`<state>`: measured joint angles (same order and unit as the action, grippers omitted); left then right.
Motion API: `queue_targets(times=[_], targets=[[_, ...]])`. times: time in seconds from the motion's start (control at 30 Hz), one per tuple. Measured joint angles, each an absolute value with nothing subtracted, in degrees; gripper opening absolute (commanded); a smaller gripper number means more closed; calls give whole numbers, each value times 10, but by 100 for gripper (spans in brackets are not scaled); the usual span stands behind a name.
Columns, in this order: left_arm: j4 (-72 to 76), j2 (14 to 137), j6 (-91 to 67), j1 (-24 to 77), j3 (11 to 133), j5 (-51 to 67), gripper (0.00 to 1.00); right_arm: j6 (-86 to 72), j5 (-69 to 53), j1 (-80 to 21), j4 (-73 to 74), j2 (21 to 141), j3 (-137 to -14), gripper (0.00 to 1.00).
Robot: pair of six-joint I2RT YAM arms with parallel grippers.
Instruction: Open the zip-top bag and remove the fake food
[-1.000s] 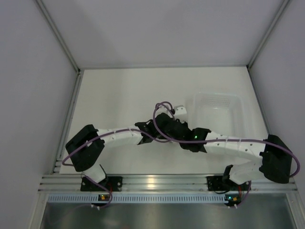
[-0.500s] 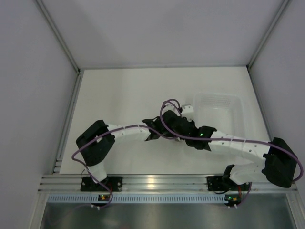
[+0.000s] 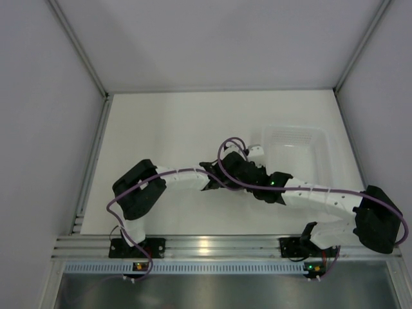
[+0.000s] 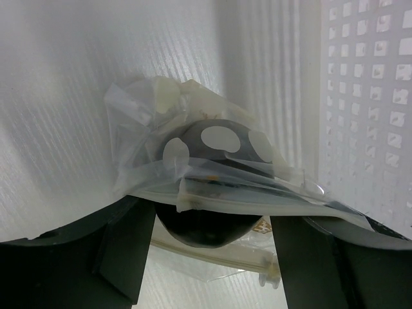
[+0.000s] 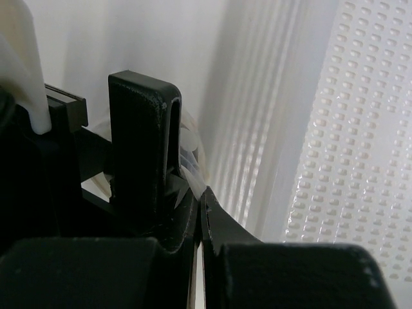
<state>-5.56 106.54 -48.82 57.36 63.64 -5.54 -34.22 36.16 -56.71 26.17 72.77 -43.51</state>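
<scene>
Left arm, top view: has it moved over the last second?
Yes. Its dark elbow block has shifted right, toward the white tub, which has stayed in the same place.

No readable text or labels appear anywhere.

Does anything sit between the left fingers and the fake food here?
No. The clear film of the zip-top bag partly covers the fake food, which sits between the open left fingers; they reach into the bag's open mouth and would meet the ball directly.
</scene>
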Motion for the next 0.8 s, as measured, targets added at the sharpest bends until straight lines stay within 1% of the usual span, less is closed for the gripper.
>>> queue_targets(times=[0.03,0.1,0.13,0.27,0.4,0.5,0.53,0.6,0.63,0.67,0.8], targets=[[-56,1065,-488,574,636,-57,57,-341,361,-567,261,728,-435,0],[-57,1065,-488,576,637,-66,61,-340,359,-567,260,728,-435,0],[-57,1064,-486,577,637,-70,66,-338,353,-567,255,728,-435,0],[-67,1063,-474,580,641,-91,70,-338,349,-567,250,728,-435,0],[-79,1062,-462,581,645,-105,68,-347,344,-566,248,731,-435,0],[-84,1062,-451,582,648,-118,51,-354,341,-564,244,735,-435,0],[-86,1063,-448,582,649,-121,34,-356,340,-563,242,737,-436,0],[-90,1063,-443,583,650,-127,17,-360,340,-562,240,740,-436,0],[-91,1063,-441,583,651,-130,5,-361,340,-562,238,741,-436,0],[-92,1063,-440,583,651,-134,0,-362,340,-562,238,744,-437,0],[-96,1060,-439,583,651,-145,0,-365,341,-561,234,749,-439,0]])
